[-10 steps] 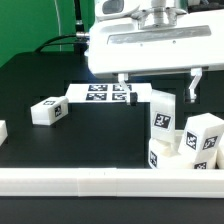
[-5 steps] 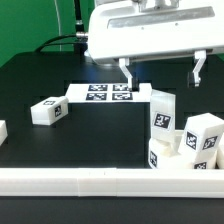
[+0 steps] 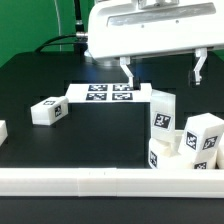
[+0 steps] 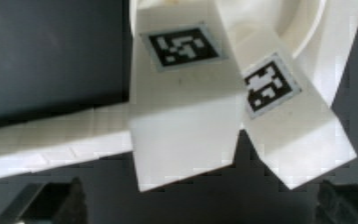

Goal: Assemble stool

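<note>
Stool assembly: gripper (image 3: 162, 84) at upper right of exterior view, jaws spread wide, nothing held.
Stool legs (image 3: 163, 116) cluster at lower right, just behind the border rail (image 3: 90, 181); lone leg (image 3: 48, 111) centre left; marker board (image 3: 105, 95) mid-frame.

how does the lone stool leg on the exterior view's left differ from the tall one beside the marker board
The lone leg lies low on its side, while the tall leg stands upright. The lone leg sits by itself, but the tall leg is packed against other legs. Both are white blocks bearing black-and-white square tags.
</note>
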### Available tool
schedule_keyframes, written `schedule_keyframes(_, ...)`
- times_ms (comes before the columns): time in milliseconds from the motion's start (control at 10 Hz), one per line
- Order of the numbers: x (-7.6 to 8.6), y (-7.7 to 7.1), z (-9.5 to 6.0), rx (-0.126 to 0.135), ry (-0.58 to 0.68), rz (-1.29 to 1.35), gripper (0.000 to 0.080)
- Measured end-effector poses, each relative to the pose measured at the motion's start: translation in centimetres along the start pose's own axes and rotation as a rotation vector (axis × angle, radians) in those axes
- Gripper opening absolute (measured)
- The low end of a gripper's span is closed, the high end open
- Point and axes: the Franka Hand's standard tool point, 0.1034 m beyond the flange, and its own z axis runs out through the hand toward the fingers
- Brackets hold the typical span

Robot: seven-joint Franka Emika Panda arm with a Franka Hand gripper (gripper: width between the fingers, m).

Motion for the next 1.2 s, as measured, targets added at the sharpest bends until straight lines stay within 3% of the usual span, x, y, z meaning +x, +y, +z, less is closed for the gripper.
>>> schedule_keyframes(300, -0.1, 0.5, -0.7, 0.005, -0.253, 0.011, 0.0649)
schedule_keyframes(600, -0.9, 0.6, -0.6, 0.008, -0.415, 0.021, 0.0649)
schedule_keyframes(800, -0.5, 0.6, -0.4, 0.014, -0.395, -0.017, 0.0649)
schedule_keyframes(900, -0.3, 0.8, -0.4, 0.002, -0.39, -0.102, 0.0649)
schedule_keyframes(1200, 0.0, 1.5, -0.5, 0.039, -0.387, -0.423, 0.0649)
